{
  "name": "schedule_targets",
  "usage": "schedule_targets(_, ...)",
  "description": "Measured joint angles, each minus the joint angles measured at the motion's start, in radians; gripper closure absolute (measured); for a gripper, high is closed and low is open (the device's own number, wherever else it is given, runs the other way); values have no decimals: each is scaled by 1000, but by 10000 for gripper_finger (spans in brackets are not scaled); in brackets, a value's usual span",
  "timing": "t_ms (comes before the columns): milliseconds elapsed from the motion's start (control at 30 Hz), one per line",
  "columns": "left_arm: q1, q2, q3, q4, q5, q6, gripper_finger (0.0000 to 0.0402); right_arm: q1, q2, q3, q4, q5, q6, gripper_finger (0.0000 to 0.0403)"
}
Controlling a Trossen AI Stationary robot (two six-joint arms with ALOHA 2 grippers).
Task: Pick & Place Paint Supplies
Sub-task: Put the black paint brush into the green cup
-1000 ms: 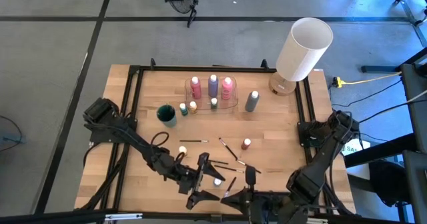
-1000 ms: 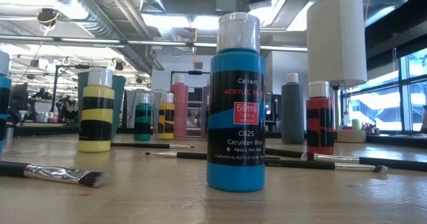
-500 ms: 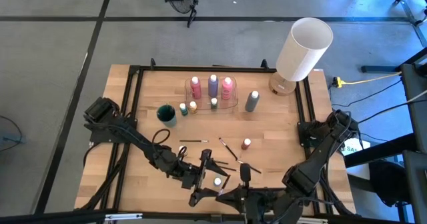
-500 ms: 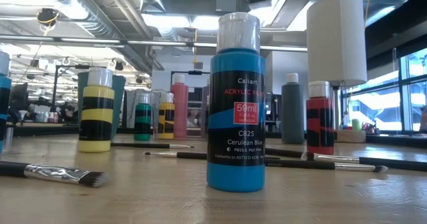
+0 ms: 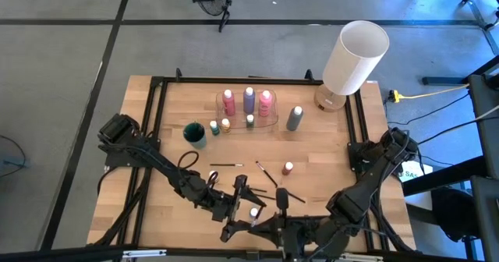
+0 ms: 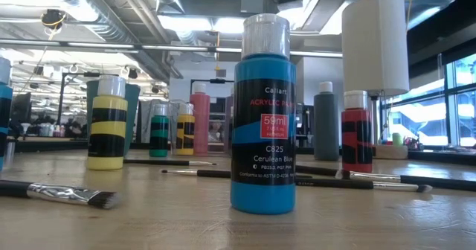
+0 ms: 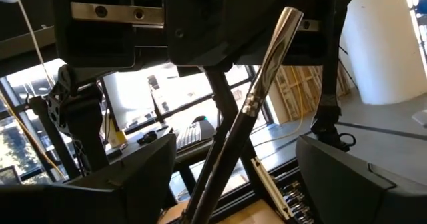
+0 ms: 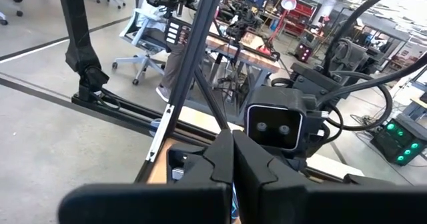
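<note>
My left gripper hangs open above the near middle of the table, over a blue white-capped paint bottle that stands on its base. My right gripper is shut and faces it from the right, a little higher. In the left wrist view a thin paintbrush with a shiny upper part and dark shaft slants up between my open left fingers toward the right gripper's body. Other paintbrushes lie flat on the wood. Red and yellow bottles stand nearby. My left gripper's fingers stand wide on either side of the slanting paintbrush. I cannot tell whether they touch it, since its lower end leaves the picture. My right gripper's fingertips meet with nothing showing between them. I cannot tell whether it touches the brush.
At the back, a clear tray holds pink and purple bottles, with a grey bottle to its right. Small bottles and a green cup stand to its left. A tall white lamp fills the far right corner. A black frame borders the table.
My right gripper has drifted a little toward the table's left, closer to my left gripper, and has stayed shut. The bottles and the brushes on the table have not moved.
</note>
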Motion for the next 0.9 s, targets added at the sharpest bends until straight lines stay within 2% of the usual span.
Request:
schedule_targets(133, 0, 0, 0, 0, 0, 9, 118, 0, 0, 0, -2, -22, 1, 403)
schedule_targets(467, 2, -1, 0, -2, 0, 18, 212, 0, 0, 0, -8, -23, 7, 403)
schedule_targets(900, 5, -1, 0, -2, -2, 16, 266, 0, 0, 0, -13, -23, 15, 403)
